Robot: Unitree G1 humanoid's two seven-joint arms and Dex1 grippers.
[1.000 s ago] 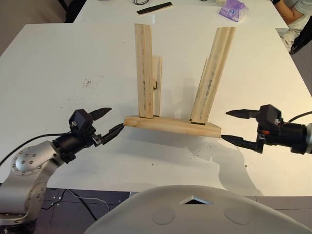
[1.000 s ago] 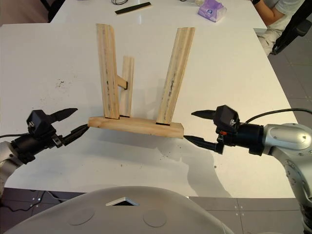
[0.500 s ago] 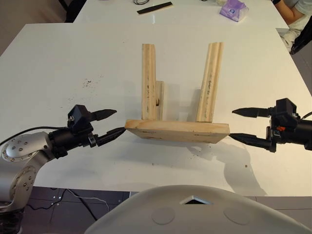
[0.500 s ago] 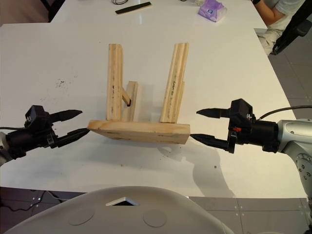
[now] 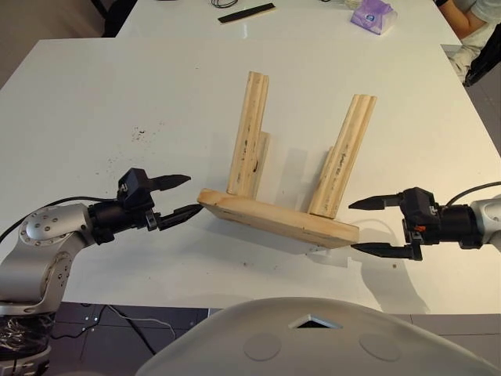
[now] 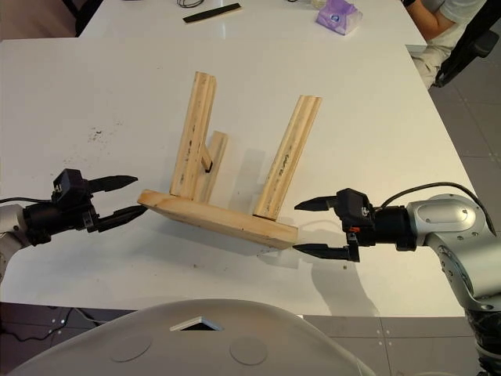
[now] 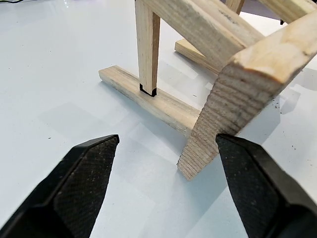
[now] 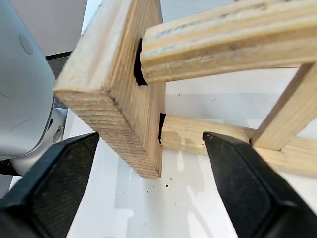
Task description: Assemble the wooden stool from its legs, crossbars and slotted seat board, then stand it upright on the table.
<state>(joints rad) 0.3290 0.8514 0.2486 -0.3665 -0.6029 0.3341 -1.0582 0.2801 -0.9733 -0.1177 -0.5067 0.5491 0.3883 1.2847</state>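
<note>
Stool [image 5: 291,176] lies sideways on the worktop [image 5: 117,94], seat board [image 5: 274,222] edge-on between left tool [image 5: 192,194] and right tool [image 5: 352,227], both spread, seemingly not touching; clamp both board ends evenly before tipping it upright.

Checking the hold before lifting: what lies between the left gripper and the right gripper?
The seat board fills it, from the left gripper to the right gripper, shown in the left eye view.

White table [image 5: 86,86], dark specks [image 5: 141,134] on its left part, black strip [image 5: 247,12] and purple packet [image 5: 373,14] on far table [image 5: 305,23]
</note>
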